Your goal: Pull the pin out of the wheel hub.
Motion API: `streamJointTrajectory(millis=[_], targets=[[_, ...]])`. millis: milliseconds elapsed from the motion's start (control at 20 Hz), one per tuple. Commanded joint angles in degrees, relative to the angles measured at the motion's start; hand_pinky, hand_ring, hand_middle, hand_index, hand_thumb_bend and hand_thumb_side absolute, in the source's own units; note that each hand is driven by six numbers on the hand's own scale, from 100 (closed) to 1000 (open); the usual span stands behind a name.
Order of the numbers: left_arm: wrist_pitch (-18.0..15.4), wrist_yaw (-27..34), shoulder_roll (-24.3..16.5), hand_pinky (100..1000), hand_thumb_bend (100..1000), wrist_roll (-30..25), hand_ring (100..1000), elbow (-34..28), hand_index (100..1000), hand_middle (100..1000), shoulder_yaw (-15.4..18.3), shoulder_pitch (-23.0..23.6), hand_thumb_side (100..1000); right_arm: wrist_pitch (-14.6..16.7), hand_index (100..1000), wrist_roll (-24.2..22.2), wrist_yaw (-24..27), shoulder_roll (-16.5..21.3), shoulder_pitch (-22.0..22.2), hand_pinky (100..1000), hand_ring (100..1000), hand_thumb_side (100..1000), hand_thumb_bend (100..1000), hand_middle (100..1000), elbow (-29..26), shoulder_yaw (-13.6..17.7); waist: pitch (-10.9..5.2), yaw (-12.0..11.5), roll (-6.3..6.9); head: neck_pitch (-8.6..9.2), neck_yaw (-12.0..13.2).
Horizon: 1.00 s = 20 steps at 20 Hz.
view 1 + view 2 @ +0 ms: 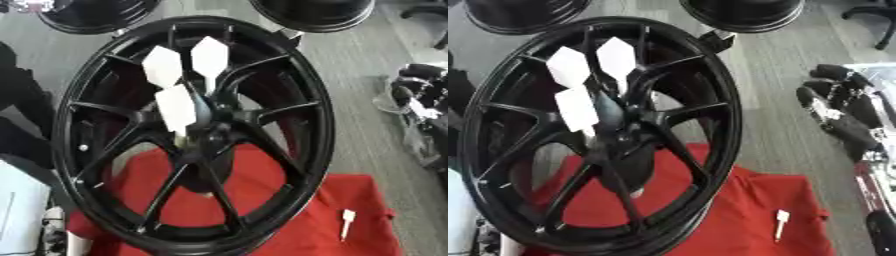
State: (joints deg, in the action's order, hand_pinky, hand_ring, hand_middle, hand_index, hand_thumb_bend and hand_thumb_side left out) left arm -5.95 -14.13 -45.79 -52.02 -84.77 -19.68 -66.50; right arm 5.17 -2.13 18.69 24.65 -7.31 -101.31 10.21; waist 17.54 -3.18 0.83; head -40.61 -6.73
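Observation:
A big black wheel hub stands upright on a red cloth, its spokes facing me. Three white pins with flat six-sided heads stick out near its centre: one at the upper left, one at the top and one lower down. A fourth white pin lies loose on the cloth at the lower right. My right hand hangs open to the right of the rim, apart from it and holding nothing. A silver-and-black piece at the lower left, part hidden by the rim, may be my left arm.
Two more black wheels lie on the grey floor at the back, one on the left and one on the right. A white panel fills the lower left corner. A dark shape stands behind the rim at the left edge.

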Motion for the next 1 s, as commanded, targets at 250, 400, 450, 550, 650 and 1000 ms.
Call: streamJointTrajectory(millis=[250, 400, 450, 550, 650, 1000], targets=[[-3.5, -1.1, 2.3, 853, 269, 0.1, 855, 3.3, 855, 800, -2.4, -4.4, 588, -0.1, 751, 0.1, -0.6, 0.3, -0.3, 911, 729, 202, 439, 719, -2.0, 0.4, -0.39, 0.3, -0.25, 1.04, -0.7], [-5.2, -1.0, 3.7, 858, 331, 0.1, 862, 5.0, 851, 801, -3.8, -5.4, 504, -0.1, 751, 0.0, -0.6, 0.3, -0.4, 911, 729, 202, 438, 719, -2.1, 0.3, -0.40, 0.4, -0.25, 1.07, -0.7], [-5.8, -1.1, 4.1, 859, 349, 0.1, 863, 5.5, 848, 801, -4.5, -5.6, 457, -0.1, 751, -0.1, -0.6, 0.3, -0.5, 911, 729, 202, 438, 719, -2.1, 0.3, -0.43, 0.5, -0.23, 1.09, -0.7], [-7.1, -1.5, 5.0, 860, 383, 0.1, 865, 6.3, 844, 802, -5.8, -6.1, 400, -0.2, 751, -0.2, -0.6, 0.4, -0.5, 911, 729, 202, 438, 719, -2.0, 0.2, -0.54, 0.5, -0.18, 1.14, -0.8], [-8.3, -2.0, 6.2, 860, 404, 0.1, 866, 7.4, 840, 802, -7.2, -6.9, 379, -0.3, 751, -0.3, -0.6, 0.5, -0.4, 911, 729, 203, 438, 719, -1.9, 0.1, -0.66, 0.4, -0.17, 1.13, -0.8], [-11.9, -4.8, 10.2, 862, 430, 0.1, 870, 10.4, 832, 806, -11.0, -9.8, 373, -0.3, 751, -0.6, -0.6, 0.7, -0.5, 911, 729, 203, 436, 720, -1.7, -0.1, -1.02, 0.4, 0.04, 0.85, -0.4]])
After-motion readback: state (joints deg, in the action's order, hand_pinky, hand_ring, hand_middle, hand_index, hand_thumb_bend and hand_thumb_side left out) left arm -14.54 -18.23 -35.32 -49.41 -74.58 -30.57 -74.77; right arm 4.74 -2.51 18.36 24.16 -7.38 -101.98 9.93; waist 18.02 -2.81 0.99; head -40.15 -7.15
